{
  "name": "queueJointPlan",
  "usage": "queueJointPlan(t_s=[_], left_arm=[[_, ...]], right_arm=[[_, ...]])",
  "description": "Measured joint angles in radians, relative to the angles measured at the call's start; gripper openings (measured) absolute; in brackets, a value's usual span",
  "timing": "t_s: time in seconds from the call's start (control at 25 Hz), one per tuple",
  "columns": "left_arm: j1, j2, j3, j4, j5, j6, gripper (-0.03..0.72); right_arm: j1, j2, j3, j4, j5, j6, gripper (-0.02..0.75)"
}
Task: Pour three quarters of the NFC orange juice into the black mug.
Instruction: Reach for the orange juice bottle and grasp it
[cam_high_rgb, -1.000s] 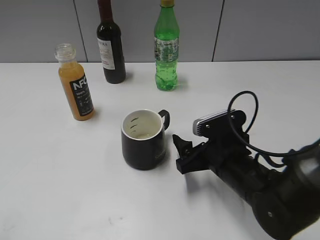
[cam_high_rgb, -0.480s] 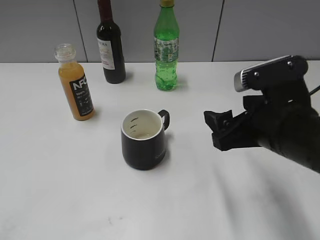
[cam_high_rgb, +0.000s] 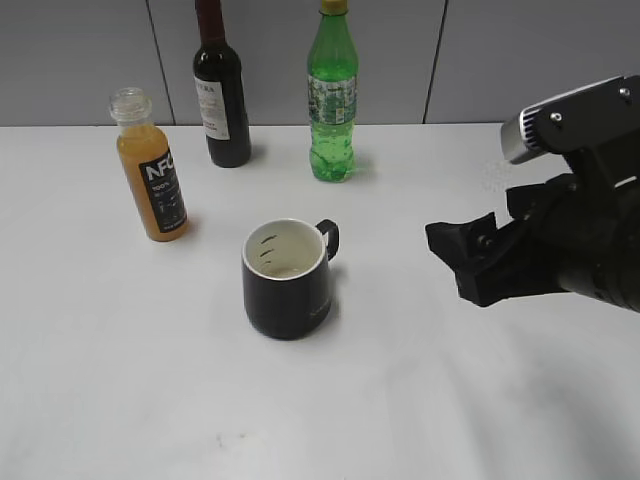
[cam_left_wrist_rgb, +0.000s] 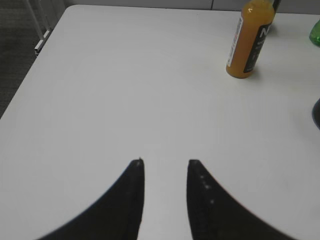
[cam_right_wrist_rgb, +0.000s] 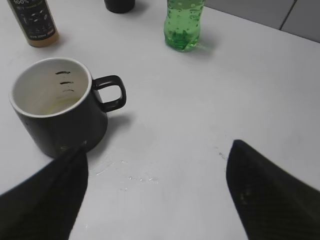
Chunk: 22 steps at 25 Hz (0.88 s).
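The left gripper is hovering over bare white table, its black fingers slightly parted and gripping nothing. The slim clear plastic bottle of orange juice with the black NFC label is standing upright ahead and to its right, long axis vertical, uncapped. The right gripper is hanging wide apart and empty, with the squat black mug with white interior ahead-left. By my reading, the left arm is nearer the bottle.
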Motion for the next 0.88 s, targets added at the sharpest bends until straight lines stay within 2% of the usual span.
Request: queueJointPlan(t_s=[0.24,0.48,0.88], left_arm=[[0.000,0.000,0.000,0.000,0.000,0.000,0.236],[0.000,0.000,0.000,0.000,0.000,0.000,0.236],[0.000,0.000,0.000,0.000,0.000,0.000,0.236]], right_arm=[[0.000,-0.001,0.000,0.002,0.063,-0.084,0.653],[0.000,0.012,0.000,-0.139,0.146,-0.101,0.639],[0.000,0.022,0.000,-0.183,0.184,-0.098,0.627]])
